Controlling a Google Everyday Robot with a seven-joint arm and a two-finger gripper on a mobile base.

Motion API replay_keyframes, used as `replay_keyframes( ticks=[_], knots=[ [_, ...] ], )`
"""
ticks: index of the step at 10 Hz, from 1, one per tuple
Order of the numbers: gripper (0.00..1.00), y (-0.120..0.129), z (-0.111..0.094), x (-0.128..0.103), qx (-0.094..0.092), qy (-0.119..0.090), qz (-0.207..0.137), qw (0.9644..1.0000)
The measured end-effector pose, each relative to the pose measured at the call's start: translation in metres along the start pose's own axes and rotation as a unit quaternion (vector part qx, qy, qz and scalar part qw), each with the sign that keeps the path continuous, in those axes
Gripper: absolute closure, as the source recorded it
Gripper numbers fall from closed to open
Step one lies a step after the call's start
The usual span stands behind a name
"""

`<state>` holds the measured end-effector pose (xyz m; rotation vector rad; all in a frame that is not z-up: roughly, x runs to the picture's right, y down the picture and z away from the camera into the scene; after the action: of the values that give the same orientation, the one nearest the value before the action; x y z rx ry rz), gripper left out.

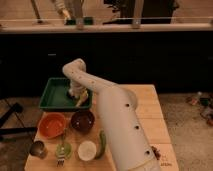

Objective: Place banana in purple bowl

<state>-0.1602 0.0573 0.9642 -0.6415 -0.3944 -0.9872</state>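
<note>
Banana (82, 97) is lying in the green tray (52, 95), far left; hand (75, 94) is sitting right at it, can't tell if it's gripping. Should be squeezing mid-length before lifting toward purple bowl (82, 121).

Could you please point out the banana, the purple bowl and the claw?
banana (82, 97): camera view, its yellow middle.
purple bowl (82, 114): camera view, far rim.
claw (76, 95): camera view, tip, at green tray (54, 95).
</note>
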Motion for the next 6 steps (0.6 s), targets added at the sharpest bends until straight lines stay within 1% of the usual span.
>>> replay_keyframes(
  ticks=[2, 3, 4, 6],
  knots=[
    [0.87, 0.0003, -0.0002, 0.0004, 0.006, -0.001, -0.003, 1.0000],
    [0.94, 0.0005, -0.0008, 0.0001, 0.008, -0.001, -0.004, 1.0000],
    [0.99, 0.0013, -0.0014, 0.0000, 0.010, -0.002, -0.006, 0.9999],
    [1.00, 0.0015, -0.0028, -0.0009, 0.013, -0.003, -0.009, 0.9999]
  ],
)
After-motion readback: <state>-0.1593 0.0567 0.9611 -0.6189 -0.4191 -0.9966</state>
